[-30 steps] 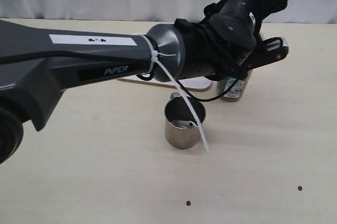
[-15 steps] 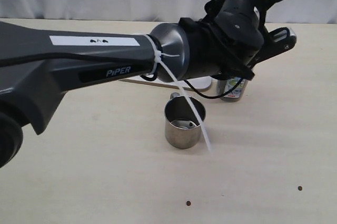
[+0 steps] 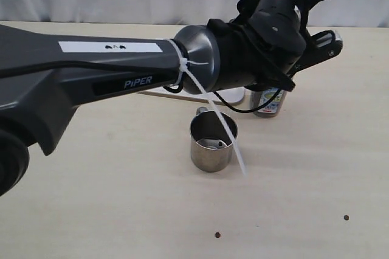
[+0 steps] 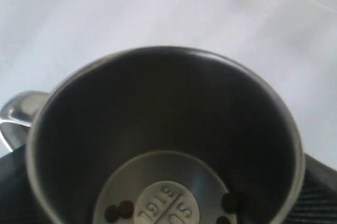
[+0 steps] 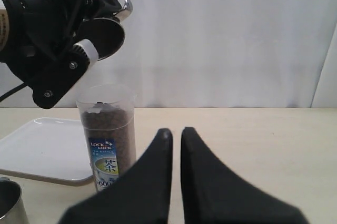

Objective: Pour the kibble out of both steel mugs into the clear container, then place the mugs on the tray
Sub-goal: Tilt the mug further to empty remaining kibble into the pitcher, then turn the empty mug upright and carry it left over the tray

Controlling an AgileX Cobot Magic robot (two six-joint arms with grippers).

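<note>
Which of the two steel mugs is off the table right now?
The steel mug in the left gripper, raised and tipped above the clear container. The other mug stands upright on the table, ungripped.

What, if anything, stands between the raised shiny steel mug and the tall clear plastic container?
Nothing visible: the shiny steel mug hangs tilted above the tall clear plastic container's open top, only air between.

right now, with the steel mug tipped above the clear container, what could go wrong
1. A few dark-brown kibble pellets sit in the tilted shiny steel mug; swinging it away could drop them onto the wooden table, where two stray pellets lie.
2. The tall clear plastic container is filled high, with the black arm close above; a low move might knock it over.
</note>
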